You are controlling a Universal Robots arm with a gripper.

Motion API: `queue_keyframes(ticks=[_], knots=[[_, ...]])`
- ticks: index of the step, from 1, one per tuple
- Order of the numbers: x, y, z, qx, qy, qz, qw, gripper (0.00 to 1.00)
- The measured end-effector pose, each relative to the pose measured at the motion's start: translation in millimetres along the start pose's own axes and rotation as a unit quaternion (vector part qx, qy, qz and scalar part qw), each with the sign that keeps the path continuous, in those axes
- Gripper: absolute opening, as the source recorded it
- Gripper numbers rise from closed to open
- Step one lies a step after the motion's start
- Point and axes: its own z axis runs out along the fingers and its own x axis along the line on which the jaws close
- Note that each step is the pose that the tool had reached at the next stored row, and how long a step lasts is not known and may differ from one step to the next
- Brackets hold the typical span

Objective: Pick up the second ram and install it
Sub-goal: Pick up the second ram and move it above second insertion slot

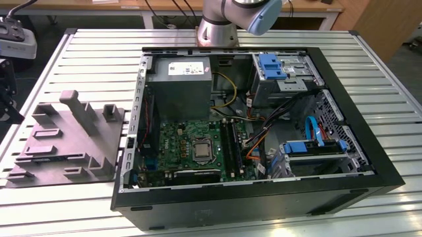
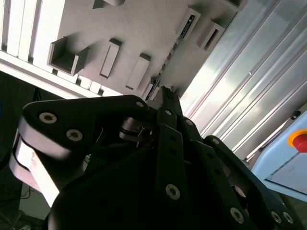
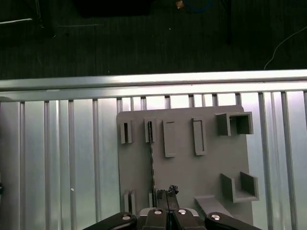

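Slatted table (image 3: 48,143) below; end effector (image 3: 169,192) points down over grey tray (image 3: 192,172).

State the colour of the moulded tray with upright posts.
The moulded plastic tray is grey, clearest in the exterior view.

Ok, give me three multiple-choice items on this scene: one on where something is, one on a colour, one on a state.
1. In the exterior view, the grey tray sits: A) on the view's left of the PC case; B) on its right; C) inside it.
2. The drive-cage bracket is: A) red; B) blue; C) white.
3. With the gripper over the tray, the second ram is: A) clamped in it; B) seated in a motherboard slot; C) resting edge-on in the tray.

Answers: 1 A, the tray lies beside the case's left wall. 2 B, the plastic is plainly blue. 3 C, the first wrist view shows it as a thin dark strip across the tray.
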Motion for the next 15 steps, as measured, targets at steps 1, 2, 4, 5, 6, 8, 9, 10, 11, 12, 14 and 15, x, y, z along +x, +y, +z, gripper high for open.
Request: queue_keyframes(ticks=[1,2,4,5,6,8,9,10,11,12,14,15], knots=[[0.2,0.0,1.5,0.0000,-0.0001,0.000,1.0000,0.10],[0.3,0.0,3.1,0.0000,-0.0001,0.000,1.0000,0.10],[0.5,-0.1,5.3,0.0000,-0.0002,0.000,1.0000,0.10],[0.6,-0.1,6.1,0.0000,-0.0002,0.000,1.0000,0.10],[0.7,-0.1,7.1,0.0000,-0.0002,0.000,1.0000,0.10],[0.9,-0.1,8.9,0.0000,-0.0002,0.000,1.0000,0.10],[1.0,0.0,9.7,0.0000,-0.0001,0.000,1.0000,0.10],[1.0,0.0,10.5,0.0000,-0.0001,0.000,1.0000,0.10],[1.2,0.2,11.1,-0.0001,-0.0001,0.000,1.0000,0.10],[1.3,0.5,11.9,-0.0001,-0.0001,0.000,1.0000,0.10],[1.6,0.9,14.0,0.0000,-0.0002,0.000,1.0000,0.10],[1.7,1.2,15.2,0.0000,-0.0002,0.000,1.0000,0.10]])
